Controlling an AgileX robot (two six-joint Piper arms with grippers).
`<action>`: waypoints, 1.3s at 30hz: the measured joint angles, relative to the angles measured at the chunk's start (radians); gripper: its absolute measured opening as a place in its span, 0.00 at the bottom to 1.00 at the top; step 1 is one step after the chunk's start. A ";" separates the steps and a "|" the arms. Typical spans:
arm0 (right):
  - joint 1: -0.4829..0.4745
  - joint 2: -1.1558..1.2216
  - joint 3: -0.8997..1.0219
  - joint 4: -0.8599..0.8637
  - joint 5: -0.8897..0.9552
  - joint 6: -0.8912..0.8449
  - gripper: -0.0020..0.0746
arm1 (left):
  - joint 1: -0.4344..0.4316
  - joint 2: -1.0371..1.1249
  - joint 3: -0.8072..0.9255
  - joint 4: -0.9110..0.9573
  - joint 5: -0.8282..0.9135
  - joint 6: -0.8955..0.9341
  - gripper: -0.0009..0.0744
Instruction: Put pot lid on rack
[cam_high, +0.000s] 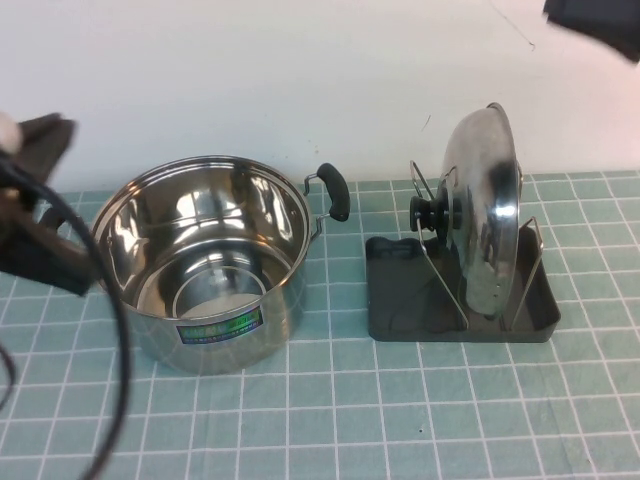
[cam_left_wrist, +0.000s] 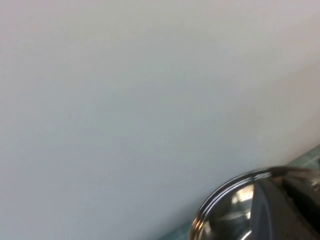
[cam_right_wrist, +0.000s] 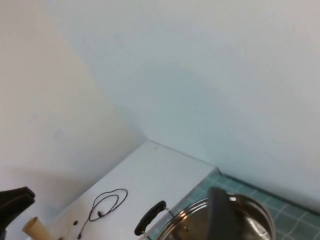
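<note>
The pot lid, shiny steel with a black knob, stands upright on edge between the wire dividers of the dark grey rack at the right of the table. No gripper touches it. My left gripper hovers blurred at the far left, beside the open steel pot. The left wrist view shows a dark part of that gripper over the pot's rim. My right gripper is raised high at the back right, well above the lid; its wrist view looks mostly at the wall, with the pot at its bottom edge.
The table is covered by a green gridded mat, with a white wall behind. A black cable hangs from the left arm in front of the pot. A cable lies on a white surface beyond the mat.
</note>
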 joint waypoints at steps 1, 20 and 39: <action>-0.009 -0.005 -0.032 -0.010 0.001 0.013 0.51 | 0.000 -0.012 0.000 0.002 0.037 0.000 0.01; 0.197 -0.382 -0.322 -1.487 0.070 0.439 0.04 | 0.004 -0.377 0.000 -0.575 0.478 0.086 0.01; 0.205 -1.186 0.672 -1.567 -0.418 0.553 0.04 | 0.004 -0.844 0.465 -0.754 0.190 0.262 0.01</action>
